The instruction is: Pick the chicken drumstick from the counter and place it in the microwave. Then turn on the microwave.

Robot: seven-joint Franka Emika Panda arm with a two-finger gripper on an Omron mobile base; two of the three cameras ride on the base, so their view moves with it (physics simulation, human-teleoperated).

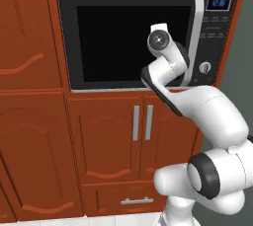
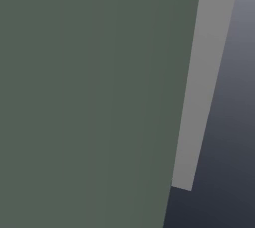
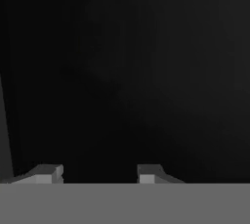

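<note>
in the left base view the microwave (image 1: 148, 37) sits built into reddish-brown cabinetry, its silver frame around a black glass door (image 1: 133, 42) that looks shut, with a vertical silver handle (image 1: 196, 37) running down the door's right edge. right of the handle is the dark control panel (image 1: 217, 37), with a blue display (image 1: 218, 3) at the top and a round knob (image 1: 205, 67) near the bottom. the white arm (image 1: 207, 136) rises from the lower right, bends at a dark joint and reaches up so that its wrist section lies in front of the lower right part of the door, overlapping the handle; the hand itself is hidden behind the arm's own links here. below the microwave are two cabinet doors with a pair of upright silver handles (image 1: 142, 122) side by side, and under them a drawer with a horizontal silver pull (image 1: 137, 201). in the right base view there is a flat grey-green wall surface (image 2: 89, 97), a lighter grey strip (image 2: 204, 82) slanting down its right side, and a dark bluish background beyond. in the hand view the gripper (image 3: 100, 173) shows two finger tips (image 3: 46, 173) with a clear gap between them, nothing visible in that gap, facing a nearly black, featureless surface very close ahead; the jaws stand partly apart. i cannot tell where the chicken drumstick is.
</note>
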